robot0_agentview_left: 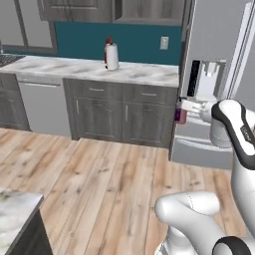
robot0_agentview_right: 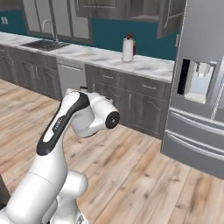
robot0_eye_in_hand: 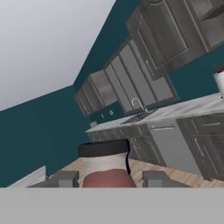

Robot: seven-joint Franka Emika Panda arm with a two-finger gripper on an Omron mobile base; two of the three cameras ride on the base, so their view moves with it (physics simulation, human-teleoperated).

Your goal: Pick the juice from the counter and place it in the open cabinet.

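two fingers of claw point(robot0_eye_in_hand: 106, 178) grip juice point(robot0_eye_in_hand: 105, 164), arm raised.

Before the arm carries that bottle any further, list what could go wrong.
1. The juice sits between the gripper fingers with only its upper part in sight from the hand camera; a loose hold could drop it onto the wood floor.
2. The gripper hangs away from the fridge, but a wide swing may strike it.
3. The open cabinet is high above the paper towel roll; a low path might topple the roll.
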